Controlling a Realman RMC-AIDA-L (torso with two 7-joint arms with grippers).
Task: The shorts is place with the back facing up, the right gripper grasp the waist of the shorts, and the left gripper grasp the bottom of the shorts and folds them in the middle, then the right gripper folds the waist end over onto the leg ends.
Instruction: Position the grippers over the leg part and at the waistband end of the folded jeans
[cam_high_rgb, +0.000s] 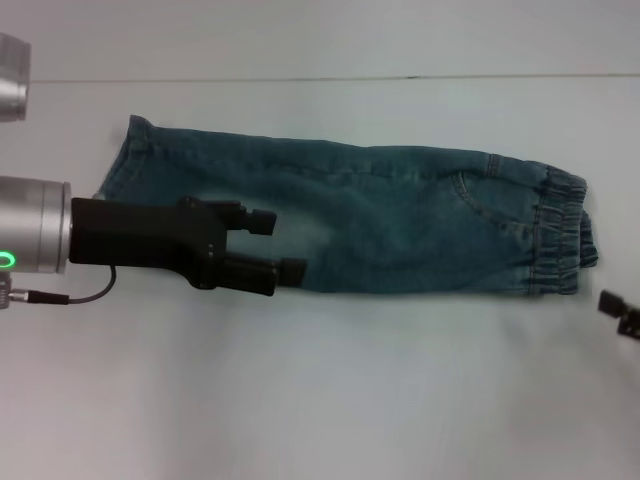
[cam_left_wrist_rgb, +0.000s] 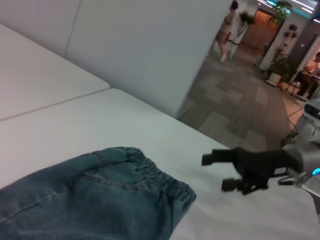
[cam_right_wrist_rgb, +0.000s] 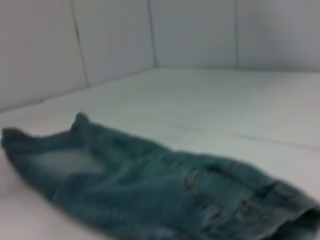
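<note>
The blue denim shorts (cam_high_rgb: 380, 225) lie flat across the table, folded lengthwise into a long strip. The elastic waist (cam_high_rgb: 565, 235) is at the right and the leg ends (cam_high_rgb: 130, 160) are at the left. My left gripper (cam_high_rgb: 277, 246) is open over the shorts' near edge, left of the middle, with nothing between its fingers. My right gripper (cam_high_rgb: 620, 312) is just in view at the right edge, near the waist and apart from it. The left wrist view shows the right gripper (cam_left_wrist_rgb: 216, 172) open beside the waist (cam_left_wrist_rgb: 160, 185). The right wrist view shows the shorts (cam_right_wrist_rgb: 150, 185) only.
The white table (cam_high_rgb: 330, 400) runs well beyond the shorts on the near side. A seam line (cam_high_rgb: 330, 78) crosses the table behind the shorts. Past the table's far edge (cam_left_wrist_rgb: 150, 102), the left wrist view shows open floor.
</note>
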